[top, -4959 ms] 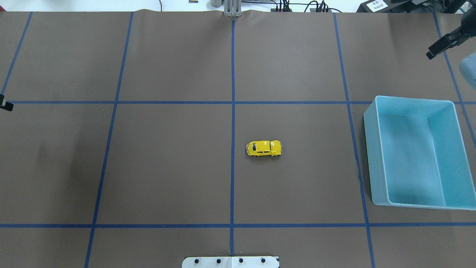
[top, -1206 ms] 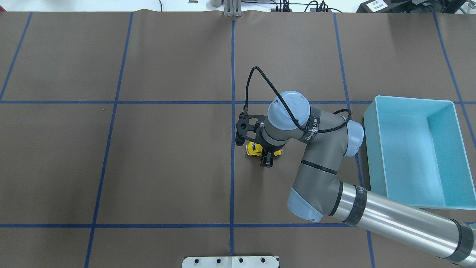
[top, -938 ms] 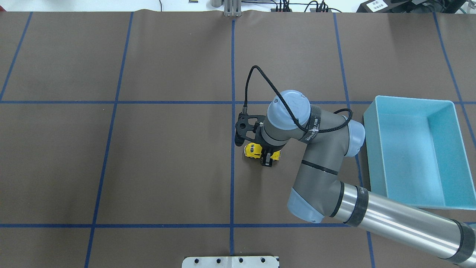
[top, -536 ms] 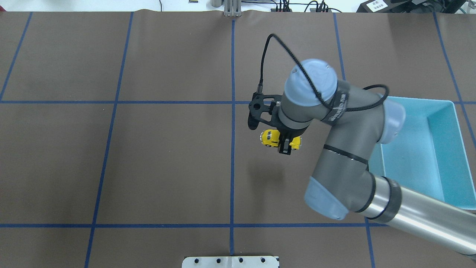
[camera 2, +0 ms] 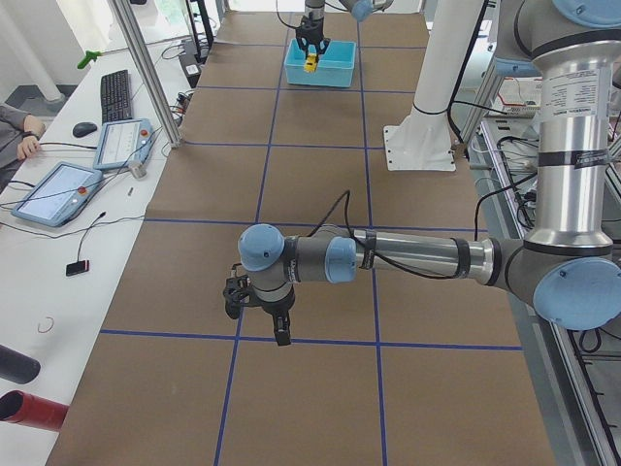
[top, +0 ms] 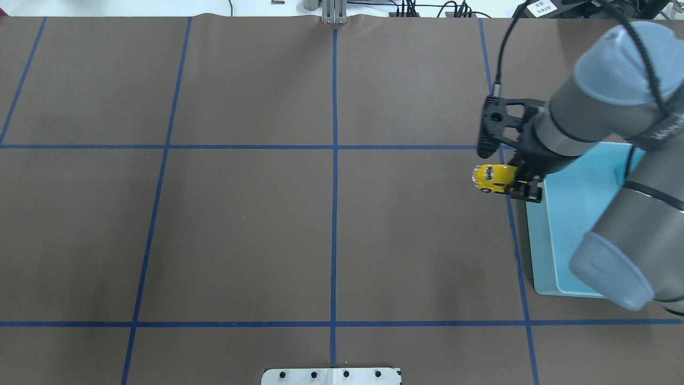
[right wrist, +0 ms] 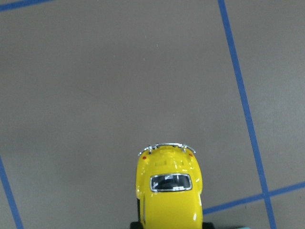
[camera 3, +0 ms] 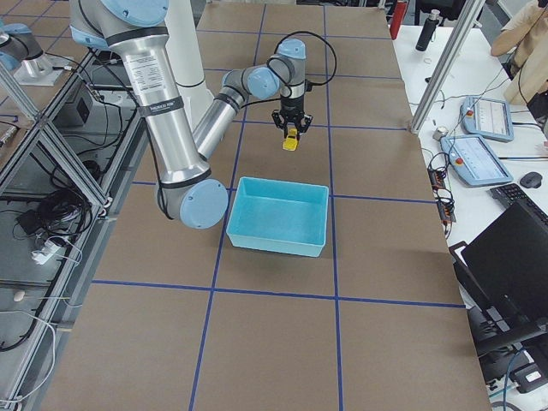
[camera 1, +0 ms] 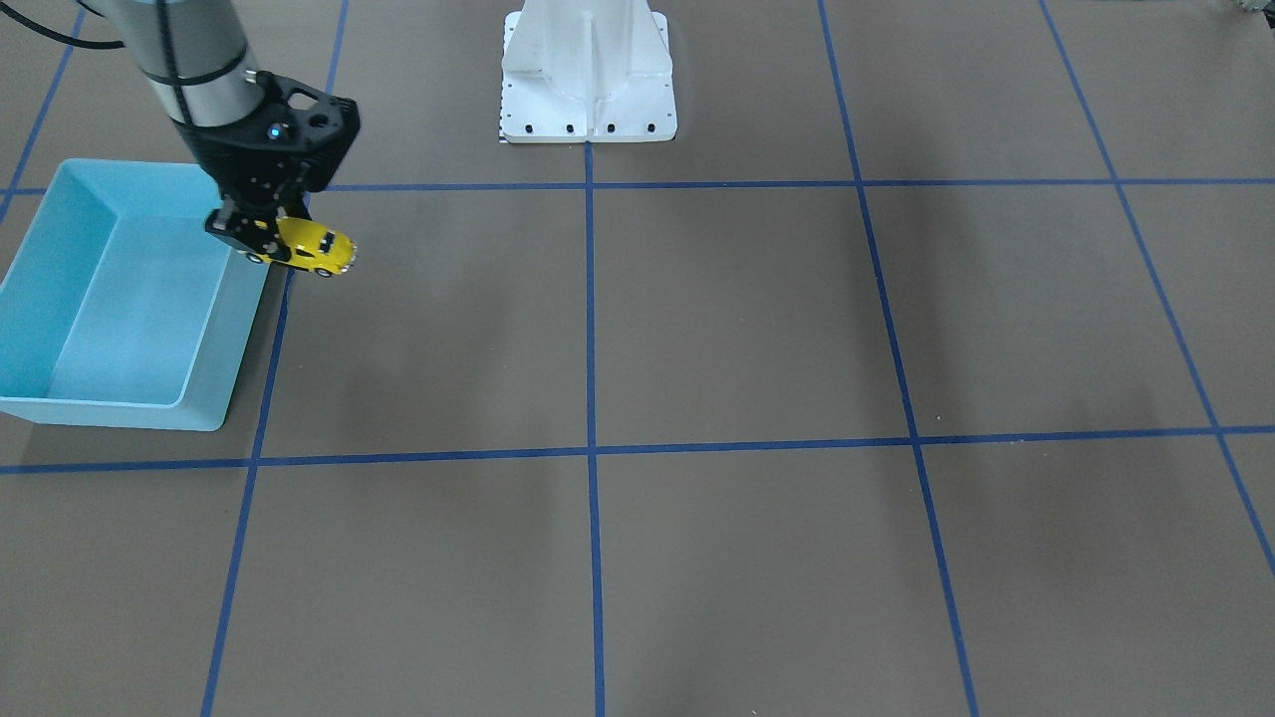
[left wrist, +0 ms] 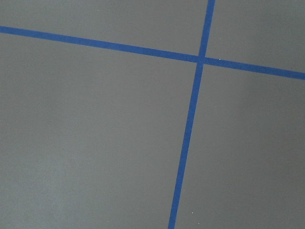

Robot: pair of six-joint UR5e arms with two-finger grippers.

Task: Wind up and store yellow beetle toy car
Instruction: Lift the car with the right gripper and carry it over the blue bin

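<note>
The yellow beetle toy car (top: 492,178) hangs in the air, held in my right gripper (top: 515,181), which is shut on its sides. It is just left of the blue bin's near-left wall (top: 536,251). In the front-facing view the car (camera 1: 314,247) sticks out of the gripper (camera 1: 267,235) beside the bin's rim (camera 1: 227,358). The right wrist view shows the car's roof and chrome bumper (right wrist: 169,191) over bare table. My left gripper (camera 2: 260,318) hovers low over the table far from the car; I cannot tell if it is open.
The brown table cover carries a grid of blue tape (top: 334,214). The white robot base plate (camera 1: 588,100) stands at the table's robot side. Operator tablets (camera 2: 58,189) and a metal post (camera 2: 146,78) stand beyond the table's far edge.
My right gripper closed on the car on the table, lifted it and carried it right, up to the blue bin's left wall.
</note>
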